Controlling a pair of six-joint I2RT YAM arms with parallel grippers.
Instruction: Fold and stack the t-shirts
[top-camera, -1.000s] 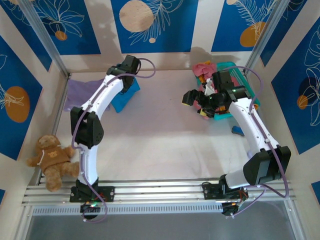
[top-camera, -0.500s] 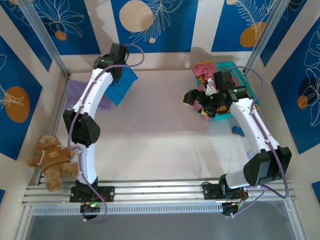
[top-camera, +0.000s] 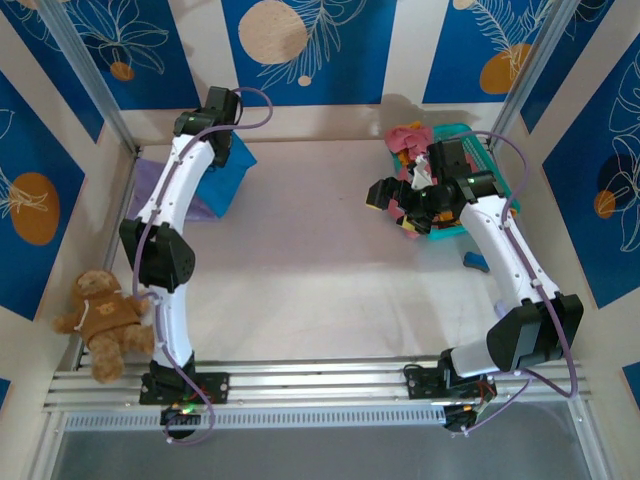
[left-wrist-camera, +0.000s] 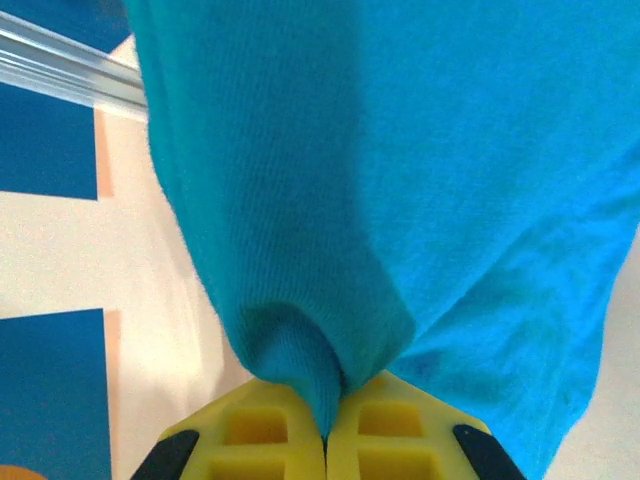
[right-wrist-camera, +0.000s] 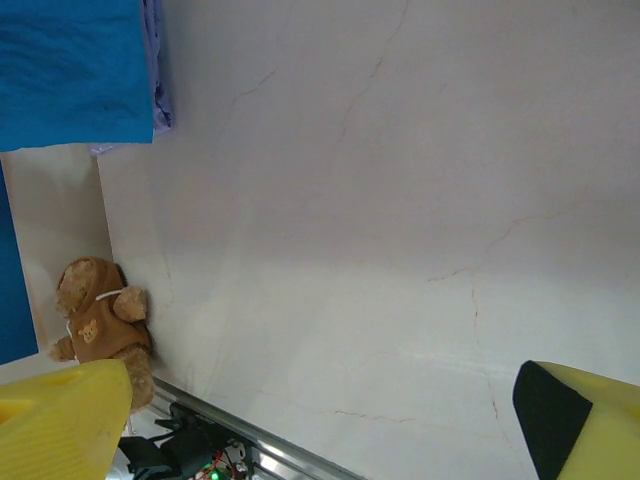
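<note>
Pale, faintly cracked tabletop (top-camera: 320, 270) lies between blue leaf-patterned walls. At its 11 o'clock the left gripper (left-wrist-camera: 325, 425) has its yellow pads pressed together on a pinched fold of the teal-blue t-shirt (left-wrist-camera: 400, 150), whose lower part lies partly over the lavender t-shirt (top-camera: 150, 188). Toward 2 o'clock the right gripper (top-camera: 395, 205) stands spread wide above bare table, just beside the turquoise basket (top-camera: 462, 130), where a rose-pink t-shirt (top-camera: 405, 135) spills over the rim. At 8 o'clock sits a brown teddy bear (top-camera: 100, 315).
</note>
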